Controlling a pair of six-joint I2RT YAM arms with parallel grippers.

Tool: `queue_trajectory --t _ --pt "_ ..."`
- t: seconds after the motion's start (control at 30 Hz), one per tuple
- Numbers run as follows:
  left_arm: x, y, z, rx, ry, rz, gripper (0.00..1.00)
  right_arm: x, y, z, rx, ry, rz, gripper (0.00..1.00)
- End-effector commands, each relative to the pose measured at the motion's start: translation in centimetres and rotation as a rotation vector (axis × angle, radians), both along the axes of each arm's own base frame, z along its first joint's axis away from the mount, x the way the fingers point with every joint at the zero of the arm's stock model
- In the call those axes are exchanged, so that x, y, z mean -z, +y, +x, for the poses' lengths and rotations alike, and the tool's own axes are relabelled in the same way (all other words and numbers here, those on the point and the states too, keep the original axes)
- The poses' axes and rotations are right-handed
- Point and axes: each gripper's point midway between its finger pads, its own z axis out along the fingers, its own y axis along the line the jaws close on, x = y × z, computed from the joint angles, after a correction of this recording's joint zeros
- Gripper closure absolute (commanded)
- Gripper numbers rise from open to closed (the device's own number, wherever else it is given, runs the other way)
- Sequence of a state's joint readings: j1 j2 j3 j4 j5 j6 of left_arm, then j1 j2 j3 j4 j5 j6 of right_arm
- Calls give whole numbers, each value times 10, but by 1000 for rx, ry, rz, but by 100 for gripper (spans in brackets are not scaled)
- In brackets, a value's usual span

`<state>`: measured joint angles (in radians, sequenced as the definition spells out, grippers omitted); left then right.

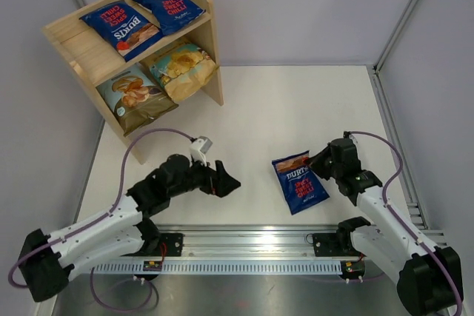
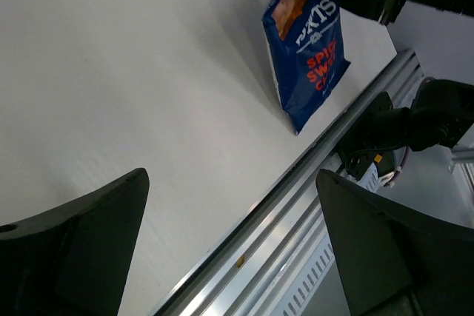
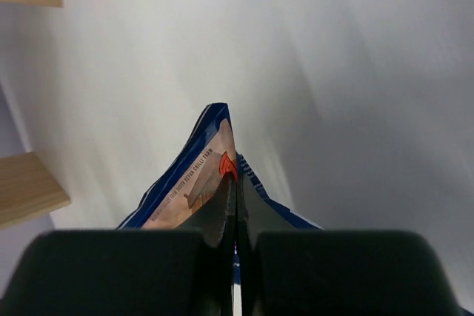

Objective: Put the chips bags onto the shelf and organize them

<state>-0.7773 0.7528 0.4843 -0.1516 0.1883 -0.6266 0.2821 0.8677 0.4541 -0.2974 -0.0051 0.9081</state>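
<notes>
1. The wooden shelf (image 1: 74, 42) stands at the far left corner of the white table (image 1: 296, 109), and both of its levels carry bags.
2. On the top level two dark blue bags lie side by side, one at the left (image 1: 118, 27) and one at the right (image 1: 168, 1).
3. On the lower level a pale blue-olive bag (image 1: 133, 98) lies at the left. A tan-yellow bag (image 1: 181, 68) lies just beside it at the right, and both stick out past the front edge.
4. A third dark blue bag (image 1: 300, 186) is on the table well apart from the shelf, in front of the right arm, with its lower end near the metal rail (image 1: 252, 242) at the near edge.
5. The left claw (image 1: 226, 183) sits high over the table to the left of that bag, on the side where the shelf stands. It is apart from the bag.
6. A purple cable (image 1: 129, 157) loops up over the left arm.
7. The left claw's fingers are spread wide, with only bare table between them, and they hold nothing.
8. The right claw (image 3: 235, 190) is pressed closed on the loose bag's top edge, with the foil pinched thin between its two fingers.
9. The gripped end is at the bag's far side, and the wrist view shows it folded into a peak.
</notes>
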Motion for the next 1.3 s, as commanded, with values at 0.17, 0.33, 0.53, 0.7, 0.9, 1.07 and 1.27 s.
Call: queue_trajectory --t 0.17,0.33,0.53,0.7,0.9,1.07,1.27 --pt "-53 -96 17 28 -383 -239 1 -106 24 7 -34 -207 216 100" --pt "-66 -139 7 97 -462 -305 1 -152 28 -5 -41 -300 323 100" --pt "-93 -169 -3 140 -543 -403 1 -195 35 -23 -70 -371 455 100" --pt "-98 -195 4 129 -519 -383 2 -224 44 -38 -105 -414 622 100" --pt "-113 -197 -1 112 -526 -437 57 -245 42 -53 -109 -456 699 100" --pt "-138 -176 -10 100 -542 -514 83 -249 42 -56 -130 -478 680 96" --pt "-163 -150 -31 246 -544 -555 85 -244 43 -60 -288 -545 376 23"
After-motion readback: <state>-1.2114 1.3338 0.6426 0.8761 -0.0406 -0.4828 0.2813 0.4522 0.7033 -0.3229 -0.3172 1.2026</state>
